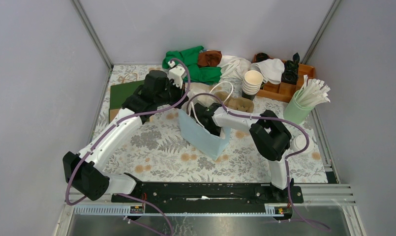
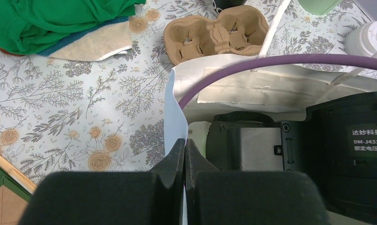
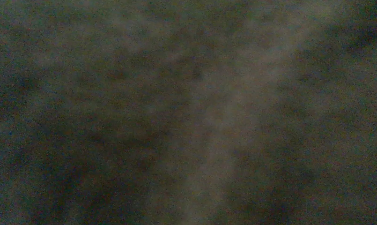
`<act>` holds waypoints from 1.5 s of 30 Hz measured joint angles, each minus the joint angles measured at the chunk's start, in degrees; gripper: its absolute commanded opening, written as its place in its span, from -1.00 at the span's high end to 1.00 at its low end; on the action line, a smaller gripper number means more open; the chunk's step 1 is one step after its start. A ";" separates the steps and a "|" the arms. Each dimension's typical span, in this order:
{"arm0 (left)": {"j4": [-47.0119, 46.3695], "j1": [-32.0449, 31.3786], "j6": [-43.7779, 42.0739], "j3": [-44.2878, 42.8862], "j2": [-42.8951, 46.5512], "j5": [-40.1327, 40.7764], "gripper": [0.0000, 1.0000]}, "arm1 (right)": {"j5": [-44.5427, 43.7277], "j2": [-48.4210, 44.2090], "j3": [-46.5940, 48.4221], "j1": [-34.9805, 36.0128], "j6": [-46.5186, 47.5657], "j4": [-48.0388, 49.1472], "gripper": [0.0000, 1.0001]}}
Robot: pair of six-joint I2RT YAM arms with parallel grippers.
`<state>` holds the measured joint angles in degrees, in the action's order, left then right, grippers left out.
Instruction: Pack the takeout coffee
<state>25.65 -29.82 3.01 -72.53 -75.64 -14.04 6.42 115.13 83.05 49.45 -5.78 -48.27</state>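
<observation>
The takeout coffee (image 1: pixel 299 143), a white-lidded cup, stands on the flowered cloth just right of my right arm's elbow. Its lid (image 2: pixel 370 40) shows at the right edge of the left wrist view. A pale blue paper bag (image 1: pixel 201 138) stands open in the middle. My left gripper (image 2: pixel 184 141) is shut on the bag's left rim (image 2: pixel 173 108), a sliver of paper between its fingers. My right arm (image 1: pixel 235 118) reaches down into the bag. Its gripper is hidden inside, and the right wrist view is only dark blur.
A brown pulp cup tray (image 2: pixel 217 33) lies just behind the bag. Further back stand a stack of lidless cups (image 1: pixel 252 81), a green holder of stirrers (image 1: pixel 300 105), a wooden organiser (image 1: pixel 284 87) and green cloth (image 1: pixel 191 61). A dark green flat bag (image 1: pixel 122 93) lies left.
</observation>
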 measured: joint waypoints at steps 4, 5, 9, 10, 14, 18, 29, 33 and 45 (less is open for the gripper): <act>0.31 -0.28 0.02 -0.24 0.00 0.50 1.00 | -0.42 -0.50 -2.08 0.00 -0.55 1.90 1.00; 0.52 -0.35 0.02 -0.50 0.00 0.66 1.00 | -0.52 -0.74 -2.43 0.00 -0.68 2.25 1.00; 1.81 -0.39 -0.02 -1.38 -0.20 1.18 1.00 | -1.16 -0.98 -2.71 0.00 -0.76 2.51 1.00; 1.86 -0.39 -0.02 -1.55 -0.31 1.29 1.00 | -1.42 -1.05 -2.80 0.02 -0.85 2.56 1.00; 2.64 -0.44 -0.50 -2.16 -0.39 2.03 1.00 | -2.95 -1.46 -3.69 0.02 -1.11 3.30 1.00; 5.35 -0.61 -1.99 -3.43 -0.39 2.82 1.00 | -4.11 -1.64 -4.55 0.09 -1.29 4.04 1.00; 5.05 -0.61 -3.17 -2.60 0.35 2.60 1.00 | -7.98 -4.22 -5.25 0.20 -1.14 3.87 0.95; 3.69 -0.66 -3.15 -1.40 0.83 2.27 1.00 | -9.05 -7.72 -5.03 0.20 -0.98 3.34 0.91; 2.93 -0.92 -1.60 -0.92 1.18 2.29 1.00 | -9.38 -16.02 7.45 0.20 -0.31 -0.17 0.64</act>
<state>28.58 -30.74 1.41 -73.45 -74.46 -11.75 -2.96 99.11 90.50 49.65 -6.09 -48.45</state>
